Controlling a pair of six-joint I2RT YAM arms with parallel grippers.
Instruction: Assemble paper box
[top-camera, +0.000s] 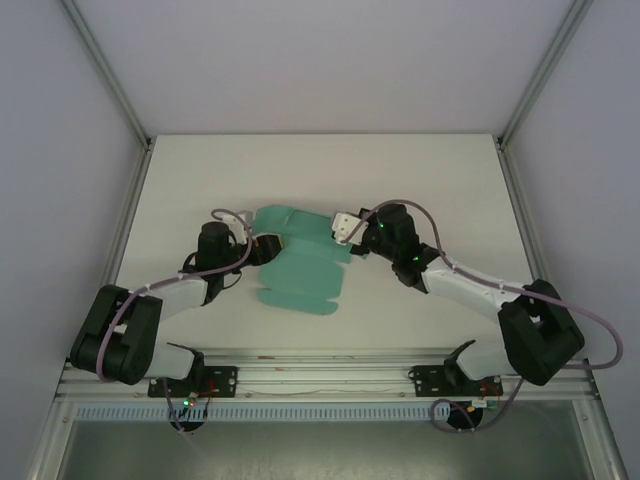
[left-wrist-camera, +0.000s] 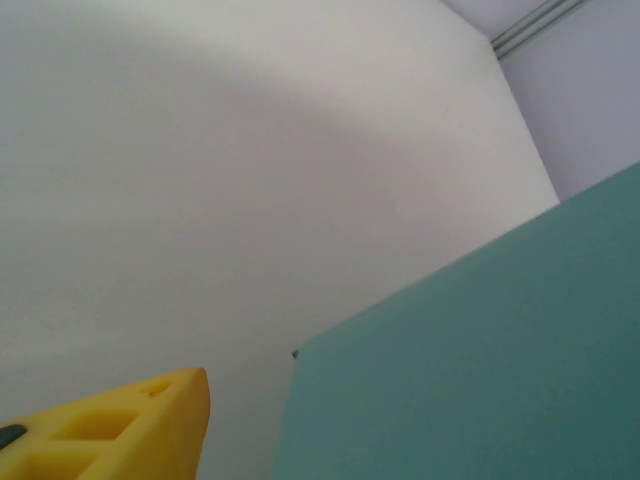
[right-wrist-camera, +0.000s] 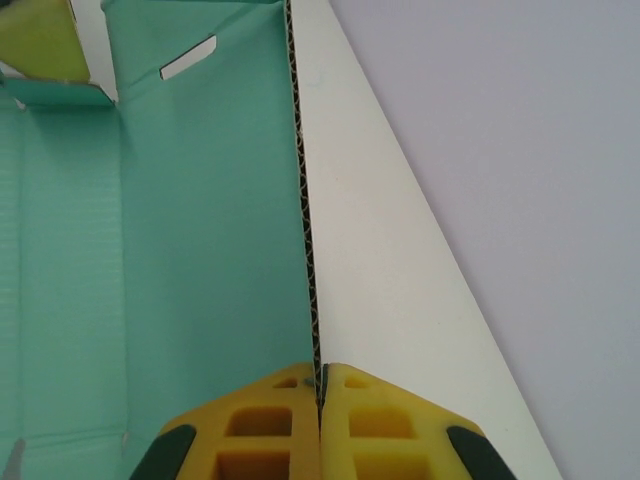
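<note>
The white table (top-camera: 200, 190) takes up the middle of the top view, with pale walls (top-camera: 60, 150) around it. The teal-green paper box (top-camera: 300, 270) lies near the middle of the table, between the two arms. It is a part-folded sheet rather than a closed box. Its wider end spreads towards the arm bases, and its far end sits up between the two wrists.

The left arm (top-camera: 150, 310) reaches in from the left and ends at the left edge of the card. The right arm (top-camera: 470, 290) reaches in from the right and ends at the card's far right corner. A purple cable (top-camera: 600, 330) loops along the right arm.

In the right wrist view, a teal panel (right-wrist-camera: 210, 250) runs away from the camera with the table (right-wrist-camera: 380, 280) beside it. A small slot (right-wrist-camera: 188, 57) is cut near the panel's far end. The right fingers (right-wrist-camera: 275, 420) are yellow and pressed together on the panel's ribbed edge, pinching the card between them.

In the left wrist view, a slanted piece of the same card (left-wrist-camera: 480, 370) fills the lower right. One of the left fingers (left-wrist-camera: 130, 430), also yellow, shows at the bottom left, apart from the card. The left fingers are spread partly open.
</note>
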